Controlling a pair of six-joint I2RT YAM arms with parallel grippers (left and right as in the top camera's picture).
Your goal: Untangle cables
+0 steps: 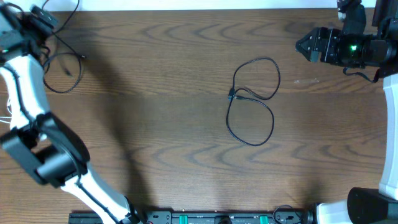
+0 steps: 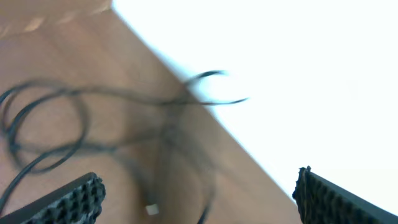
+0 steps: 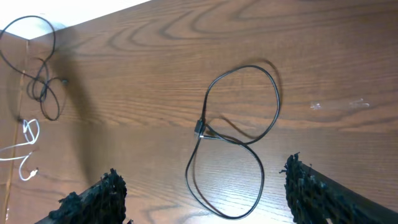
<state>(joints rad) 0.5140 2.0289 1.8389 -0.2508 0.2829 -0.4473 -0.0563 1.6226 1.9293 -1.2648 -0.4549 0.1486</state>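
Cables lie in three separate places on the wooden tabletop (image 1: 161,124), and the overhead view shows all three.

First, one looped black cable (image 1: 232,95) (image 3: 200,129) sits alone near the middle of the frame, a little right of centre. It forms two rounded loops, one above the other like a figure eight, and its small plug sits at the crossing. Nothing touches it.

Second, a black bunch (image 1: 68,72) (image 3: 38,87) (image 2: 166,104) lies in the upper left of the overhead frame, close to the tabletop's far edge. Its strands overlap, so I cannot tell how many cords it holds. In the blurred left wrist view, one strand curls out past the tabletop's edge.

Third, one white cable (image 1: 7,112) (image 3: 15,149) shows at the left edge of the overhead frame, below the black bunch and apart from it. It is thin and partly cut off by the frame.

There are two tools. The left tool (image 1: 43,18) (image 2: 198,180) is in the upper left corner of the overhead frame, over the black bunch. Its two ribbed pads stand far apart and nothing is between them. The right tool (image 1: 301,45) (image 3: 204,171) is in the upper right, well away from the looped black cable. It points toward the looped cable, with its jaws spread wide and nothing in them.
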